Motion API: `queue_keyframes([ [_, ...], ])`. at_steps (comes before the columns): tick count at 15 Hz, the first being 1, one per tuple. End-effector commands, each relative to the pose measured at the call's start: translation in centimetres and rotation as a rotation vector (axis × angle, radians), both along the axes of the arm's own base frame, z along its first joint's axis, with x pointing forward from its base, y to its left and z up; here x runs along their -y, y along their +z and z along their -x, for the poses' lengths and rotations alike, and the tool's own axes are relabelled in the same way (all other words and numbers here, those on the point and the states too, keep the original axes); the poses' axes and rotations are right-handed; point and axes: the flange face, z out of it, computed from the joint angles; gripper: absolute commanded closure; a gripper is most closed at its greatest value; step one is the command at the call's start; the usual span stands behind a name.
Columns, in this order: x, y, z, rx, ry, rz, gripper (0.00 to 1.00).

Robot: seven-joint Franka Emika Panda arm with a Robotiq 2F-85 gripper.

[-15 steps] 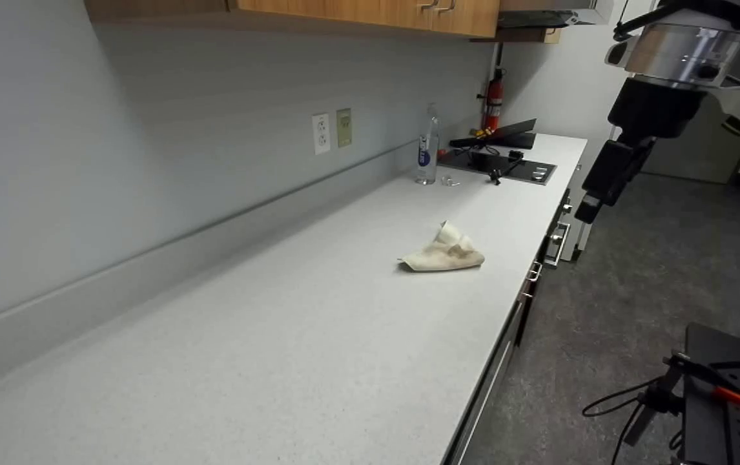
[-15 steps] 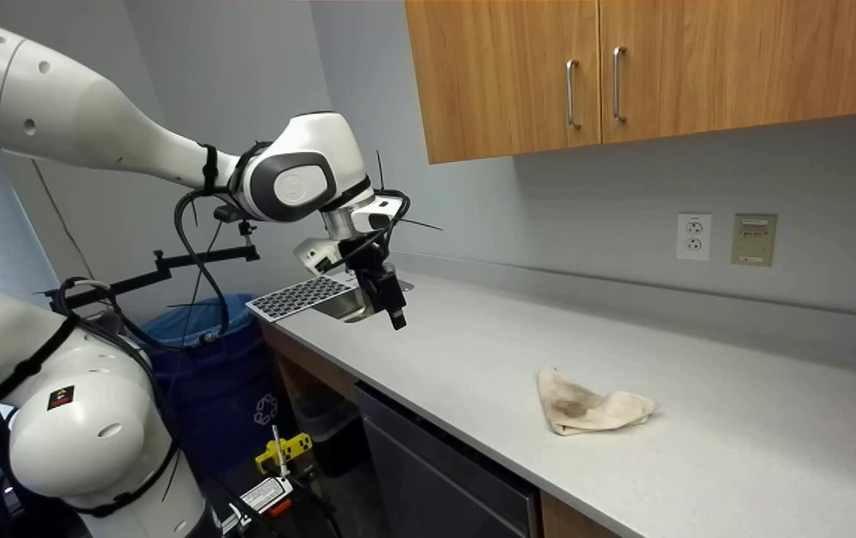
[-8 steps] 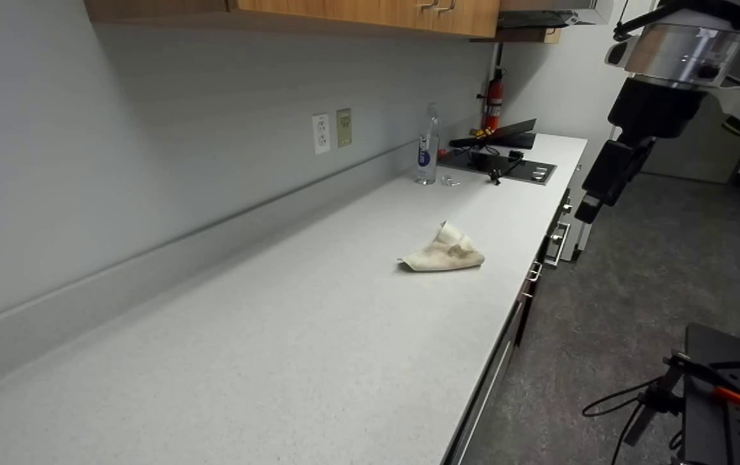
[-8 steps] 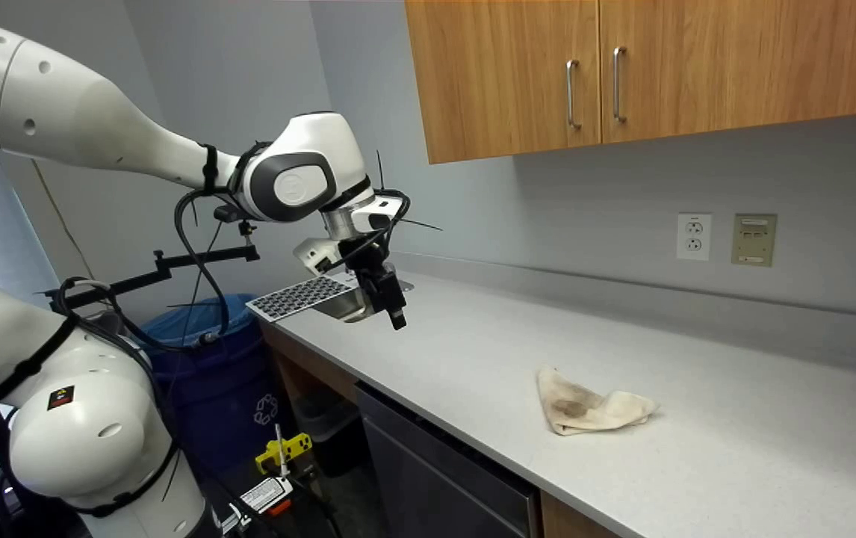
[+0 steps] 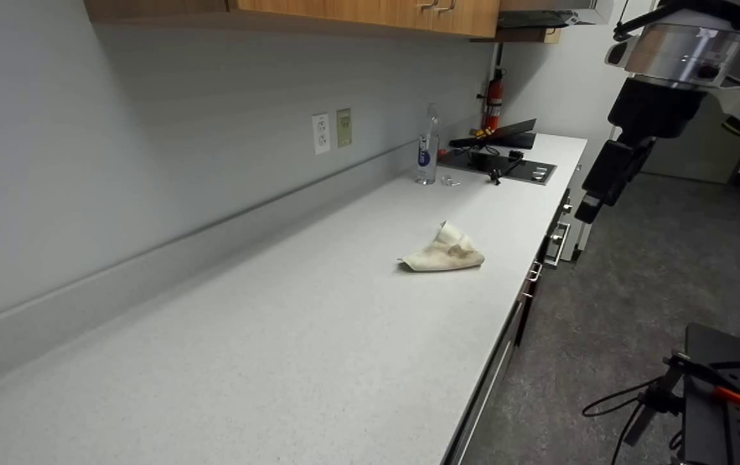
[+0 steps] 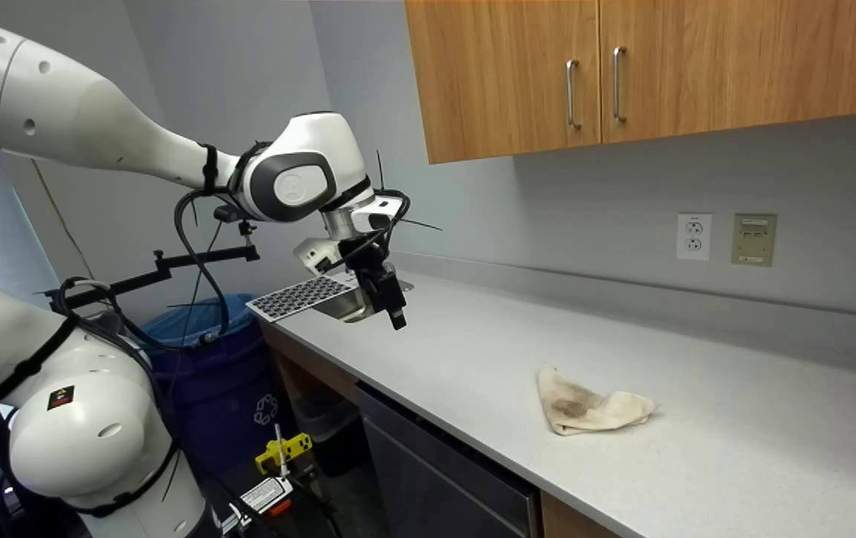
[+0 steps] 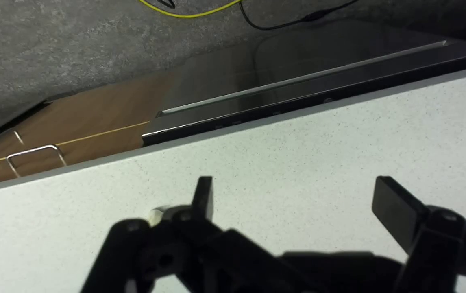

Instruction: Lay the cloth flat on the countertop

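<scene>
The cloth (image 5: 445,252) is cream with brown stains and lies folded and crumpled on the white countertop (image 5: 318,336). A corner of it is raised. It also shows in an exterior view (image 6: 592,407), with a dark stain on its upper face. My gripper (image 6: 398,320) is in the air, apart from the cloth, on the side toward the corner sink. It also shows in an exterior view (image 5: 589,210). In the wrist view my gripper (image 7: 292,195) is wide open with nothing between its fingers. Only a small edge of the cloth (image 7: 155,217) shows there, mostly hidden behind the left finger.
A clear bottle (image 5: 428,148) stands near the wall, before a black cooktop (image 5: 493,165) with cables and dark items. Wooden cabinets (image 6: 659,67) hang above the counter. A patterned board (image 6: 297,299) lies by the sink (image 6: 349,305). A blue bin (image 6: 211,388) stands on the floor.
</scene>
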Motion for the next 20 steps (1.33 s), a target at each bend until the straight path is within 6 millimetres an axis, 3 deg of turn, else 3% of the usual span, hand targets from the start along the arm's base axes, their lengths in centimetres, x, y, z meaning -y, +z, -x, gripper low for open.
queue_keyframes([
  [1,0.0,0.1,0.0,-0.001,0.000,0.000,0.00],
  [6,0.8,0.0,-0.5,-0.020,-0.012,0.006,0.00],
  [11,3.3,-0.1,-2.1,-0.047,-0.058,-0.001,0.00],
  [12,2.2,-0.4,-0.9,-0.023,-0.044,-0.002,0.00],
  [20,3.6,-1.4,-2.8,-0.053,-0.080,-0.014,0.00],
])
